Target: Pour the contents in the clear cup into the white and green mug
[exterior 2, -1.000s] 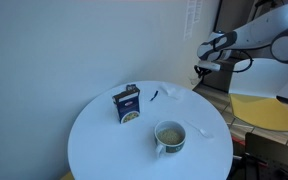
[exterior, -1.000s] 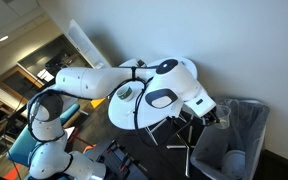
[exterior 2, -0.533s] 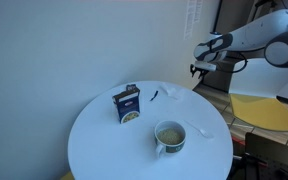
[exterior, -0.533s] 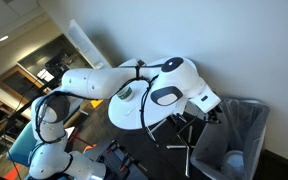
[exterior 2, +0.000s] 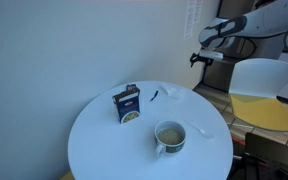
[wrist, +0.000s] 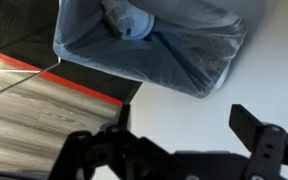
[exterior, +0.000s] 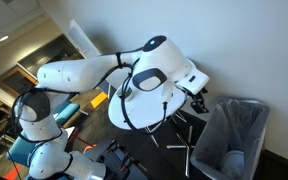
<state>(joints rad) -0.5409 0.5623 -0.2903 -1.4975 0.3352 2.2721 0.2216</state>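
Logged the white and green mug (exterior 2: pixel 169 136) upright on the round white tabletop (exterior 2: pixel 94 140), on its near right part in an exterior view. Long axis vertical, mouth facing straight up, inside showing beige; handle pointing to the near left. Noted a blue box (exterior 2: pixel 128 104) standing behind and left of the mug, well apart from it, and a small dark item (exterior 2: pixel 154 96) just past the box. Placed the gripper (exterior 2: pixel 195 58) off the tabletop, beyond its far right edge, higher than the mug and well apart from it. Read the jaws as spread wide with nothing between them, going by the wrist view: gripper (wrist: pixel 179 120) over a lined bin (wrist: pixel 154 50) with a pale cup-like object (wrist: pixel 134 18) lying inside, wooden floor with a red stripe alongside. Can make out the jaws in both exterior views. Found the box only in the exterior view facing the tabletop. From the opposite side, saw the white arm (exterior: pixel 94 72) covering most of the tabletop, gripper (exterior: pixel 197 99) near the bin (exterior: pixel 234 140).
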